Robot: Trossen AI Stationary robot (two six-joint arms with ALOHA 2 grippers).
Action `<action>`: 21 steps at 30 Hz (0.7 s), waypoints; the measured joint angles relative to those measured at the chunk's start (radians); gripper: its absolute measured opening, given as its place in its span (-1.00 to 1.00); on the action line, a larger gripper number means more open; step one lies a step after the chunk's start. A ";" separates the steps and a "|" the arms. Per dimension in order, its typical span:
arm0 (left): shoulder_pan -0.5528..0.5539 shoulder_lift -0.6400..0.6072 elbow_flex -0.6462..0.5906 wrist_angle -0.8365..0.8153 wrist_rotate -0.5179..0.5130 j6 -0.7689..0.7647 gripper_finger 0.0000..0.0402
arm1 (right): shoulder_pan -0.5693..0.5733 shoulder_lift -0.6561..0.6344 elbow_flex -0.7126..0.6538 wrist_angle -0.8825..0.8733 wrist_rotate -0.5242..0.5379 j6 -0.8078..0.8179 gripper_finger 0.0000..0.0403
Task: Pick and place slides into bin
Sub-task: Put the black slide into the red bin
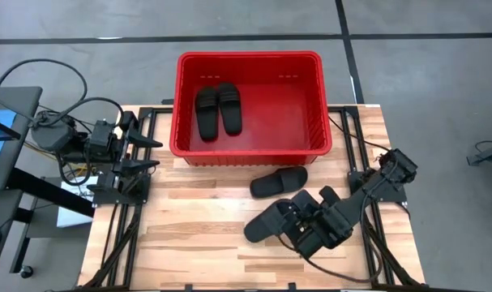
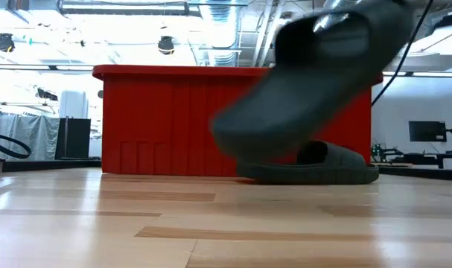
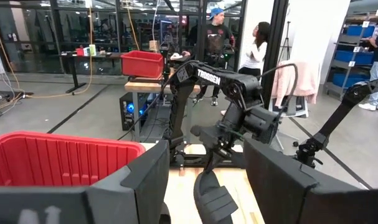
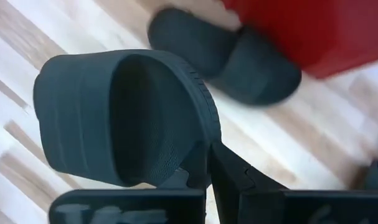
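Note:
My right gripper is shut on a black slide and holds it above the near right part of the table. A second slide lies flat on its sole just in front of the red bin. Two more slides lie side by side on the bin's floor, toward its left. In the low view the held slide hangs tilted above the lying one. My left gripper is open and empty at the table's left edge. My right gripper pinches the slide's sole between its two fingers, at the end nearest the gripper, one finger on each face of the sole. The fingers come slanting from the table's right and lie along the slide. The slide is lifted clear and tilted, its strap past the fingers.
The bin's near wall stands between the lying slide and the bin's inside. Bare wood lies to the left of the held slide. People stand in the room beyond the table.

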 joint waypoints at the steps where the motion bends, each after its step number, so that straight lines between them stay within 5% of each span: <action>1: 0.000 0.000 0.000 -0.001 0.000 0.000 -0.02 | -0.009 0.000 0.014 0.000 0.015 -0.022 -1.00; 21: 0.000 -0.001 0.000 -0.003 0.000 -0.023 -0.02 | -0.183 0.000 0.325 0.000 0.179 -0.541 -1.00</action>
